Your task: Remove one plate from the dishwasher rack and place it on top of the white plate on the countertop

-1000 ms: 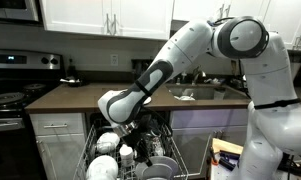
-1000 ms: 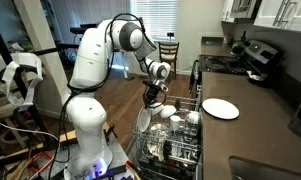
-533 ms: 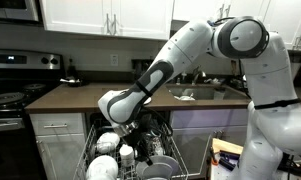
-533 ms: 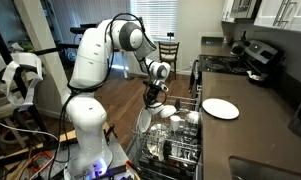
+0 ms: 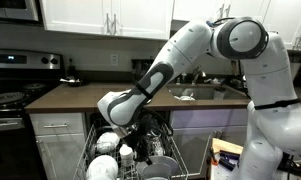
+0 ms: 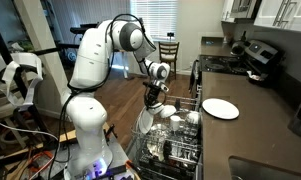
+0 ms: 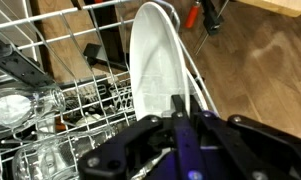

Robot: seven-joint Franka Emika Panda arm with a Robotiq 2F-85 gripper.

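**Gripper clamped on an upright plate at the rack's near edge**

In an exterior view the stove (image 5: 12, 75) stands at the far left. The countertop (image 5: 75, 97) runs right from it to the sink (image 5: 205, 93). Below the slab the arm reaches down among white dishes (image 5: 107, 143) standing in the pulled-out basket.

From the other side, the robot's white body is on the left and its arm bends down to the gripper (image 6: 153, 95), which is over the near left corner of the dishwasher rack (image 6: 178, 152). An upright plate (image 6: 143, 122) stands on edge just under the gripper, at the rack's outer rim. To the right, well apart from the rack's contents, the white plate (image 6: 220, 108) lies flat and alone on the dark countertop (image 6: 265, 135), beside the rack's far right corner.

In the wrist view, clear glassware (image 7: 20, 105) sits among the wires on the left. The upright plate (image 7: 155, 60) fills the middle, standing between the tines. The gripper (image 7: 188, 104) has its fingers drawn together on the plate's rim, one finger (image 7: 178, 106) lying against its pale face. Wooden floor (image 7: 265, 70) shows on the right.
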